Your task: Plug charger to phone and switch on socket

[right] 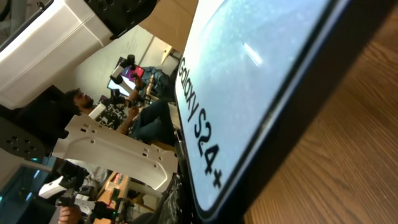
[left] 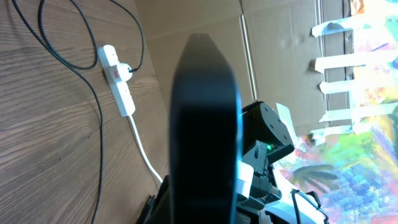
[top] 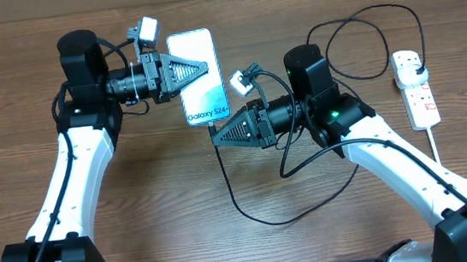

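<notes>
The phone [top: 196, 70] is central; the socket [top: 417, 89] sits far right of it, the charger [top: 268, 222] looping between them.

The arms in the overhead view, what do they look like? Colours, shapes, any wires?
The left arm and right arm have long white shells joined by chunky black joints. The left gripper and right gripper are black ribbed wedges tapering to a point. A small white camera box sits by each wrist, thin black cables run alongside, and a green light glows on the right arm.
</notes>
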Available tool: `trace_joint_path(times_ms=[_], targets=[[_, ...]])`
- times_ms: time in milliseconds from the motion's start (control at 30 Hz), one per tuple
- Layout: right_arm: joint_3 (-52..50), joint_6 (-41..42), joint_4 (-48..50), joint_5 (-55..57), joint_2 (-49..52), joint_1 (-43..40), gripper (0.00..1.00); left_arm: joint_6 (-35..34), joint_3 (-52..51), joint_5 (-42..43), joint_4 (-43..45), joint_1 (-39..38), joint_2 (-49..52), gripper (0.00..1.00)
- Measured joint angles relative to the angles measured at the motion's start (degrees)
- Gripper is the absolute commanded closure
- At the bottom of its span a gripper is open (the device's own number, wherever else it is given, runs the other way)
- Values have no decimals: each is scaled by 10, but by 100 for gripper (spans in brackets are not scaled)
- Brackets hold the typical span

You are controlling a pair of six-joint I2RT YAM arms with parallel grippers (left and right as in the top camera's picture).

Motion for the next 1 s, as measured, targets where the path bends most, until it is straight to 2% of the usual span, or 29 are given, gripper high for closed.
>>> trace_joint_path(times_ms=[1000], targets=[[0,22,-5,16,0,0,96,-28,0,0,0,0,0,96]])
